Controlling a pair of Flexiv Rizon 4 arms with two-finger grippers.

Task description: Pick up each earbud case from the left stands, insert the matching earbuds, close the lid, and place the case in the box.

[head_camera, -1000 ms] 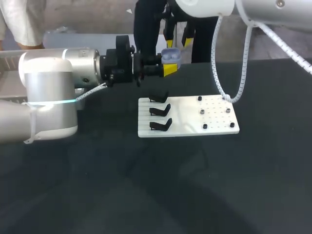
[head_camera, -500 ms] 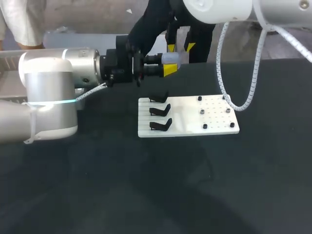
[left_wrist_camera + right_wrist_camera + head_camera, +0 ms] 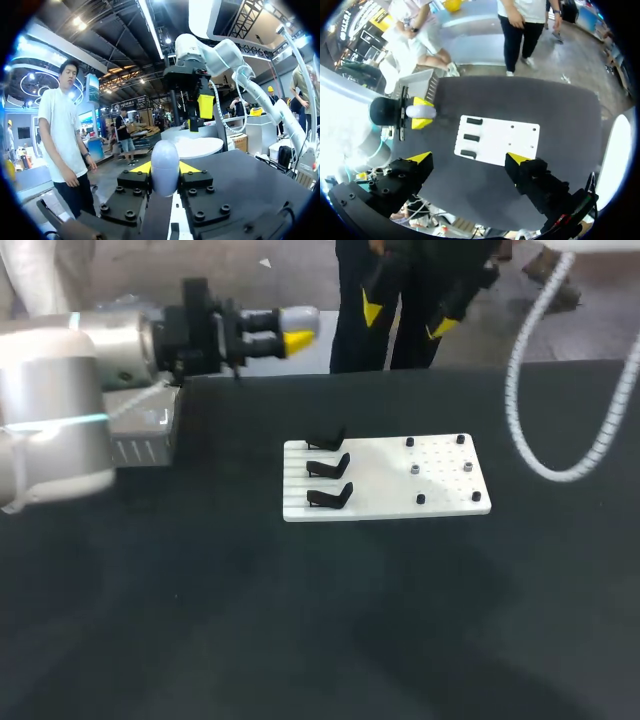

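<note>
My left gripper [image 3: 296,328] is shut on a pale, rounded earbud case [image 3: 300,314] with its lid down, held in the air beyond the table's far left part. In the left wrist view the case [image 3: 165,167] stands pinched between the yellow tips. My right gripper [image 3: 406,318] hangs open and empty, high over the far edge. The right wrist view looks down between its spread fingers [image 3: 420,158] on the white board [image 3: 510,143] and on the case [image 3: 419,112]. Three black stands [image 3: 329,467] on the board's left side hold nothing.
The white board [image 3: 385,485] lies mid-table with several small dark pegs [image 3: 414,469] on its right half. A grey box [image 3: 140,435] sits at the table's far left, under my left arm. Dark tabletop surrounds the board.
My left arm has swung left with the case, away from above the board. The right gripper has let go of the case, opened wide and pulled up and to the right.
</note>
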